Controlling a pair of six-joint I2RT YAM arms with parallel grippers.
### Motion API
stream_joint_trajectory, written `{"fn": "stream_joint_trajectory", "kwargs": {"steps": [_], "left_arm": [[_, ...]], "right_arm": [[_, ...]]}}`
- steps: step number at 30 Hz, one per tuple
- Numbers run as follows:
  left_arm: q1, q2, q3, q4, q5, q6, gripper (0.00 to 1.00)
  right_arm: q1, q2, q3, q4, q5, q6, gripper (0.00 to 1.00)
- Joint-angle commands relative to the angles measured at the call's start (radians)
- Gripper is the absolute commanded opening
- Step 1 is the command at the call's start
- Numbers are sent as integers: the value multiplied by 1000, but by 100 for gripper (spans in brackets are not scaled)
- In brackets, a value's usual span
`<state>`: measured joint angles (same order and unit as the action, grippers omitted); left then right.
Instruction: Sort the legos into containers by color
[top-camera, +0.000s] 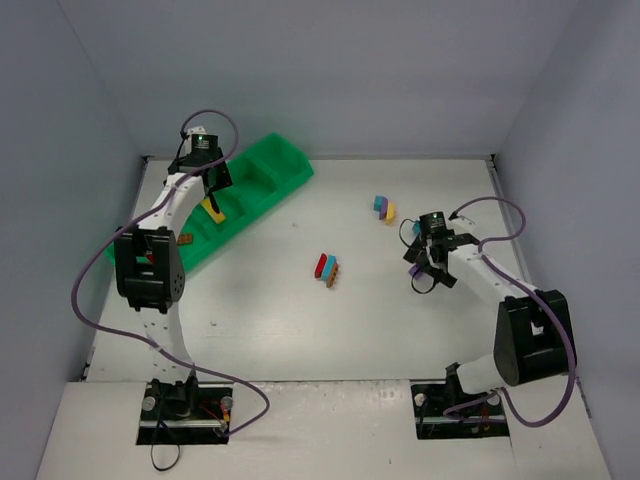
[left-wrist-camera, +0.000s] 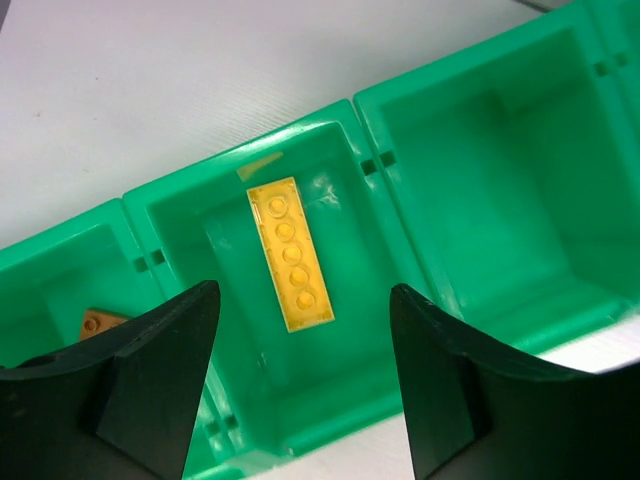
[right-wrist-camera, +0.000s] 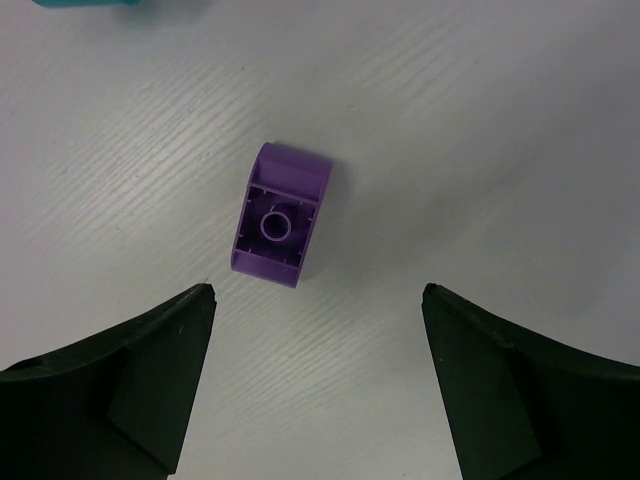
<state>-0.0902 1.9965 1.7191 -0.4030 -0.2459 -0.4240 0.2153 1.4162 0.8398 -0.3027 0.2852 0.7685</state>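
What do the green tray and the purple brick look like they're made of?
Green tray: likely molded plastic, glossy, with bright highlights on its rims. Purple brick: apparently hard plastic, satin finish; it lies underside up, showing a hollow shell with a central tube.

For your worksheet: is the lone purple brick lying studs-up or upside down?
Upside down: the purple brick shows its hollow underside and central tube.

The top camera looks down from above and behind me over the whole table (top-camera: 300, 330). My left wrist camera peers closely into the green tray (left-wrist-camera: 368, 120), my right onto a purple brick (right-wrist-camera: 278, 215); both show from above.
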Motion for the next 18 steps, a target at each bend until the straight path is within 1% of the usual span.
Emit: {"fn": "stream_joint_trajectory", "kwargs": {"steps": [1, 5, 7, 10, 11, 13, 14, 16, 17, 18], "left_arm": [[0, -169, 16, -2, 28, -30, 63], [-22, -271, -38, -28, 100, -56, 63], [-49, -324, -70, -37, 125, -58, 63], [-98, -383, -105, -74, 164, -53, 63], [-121, -409, -116, -82, 181, -55, 63], [-144, -438, -156, -88, 204, -67, 63], [-155, -452, -171, -86, 217, -68, 63], [-198, -487, -217, -83, 230, -70, 63], [-213, -499, -233, -80, 235, -70, 63], [-229, -519, -251, -76, 238, -68, 63]], "right_arm": [[-2, 53, 30, 11, -20, 37, 80], [-2, 110, 39, 37, -38, 52, 79], [-2, 144, 44, 57, -41, 55, 77], [-4, 187, 58, 76, -47, 57, 71], [-2, 203, 64, 83, -44, 54, 66], [-2, 216, 67, 97, -28, 51, 63], [-2, 227, 67, 102, -20, 48, 58], [-1, 239, 67, 116, 0, 31, 52], [-1, 250, 67, 122, 2, 20, 43], [-1, 253, 64, 134, 3, 5, 39]]}}
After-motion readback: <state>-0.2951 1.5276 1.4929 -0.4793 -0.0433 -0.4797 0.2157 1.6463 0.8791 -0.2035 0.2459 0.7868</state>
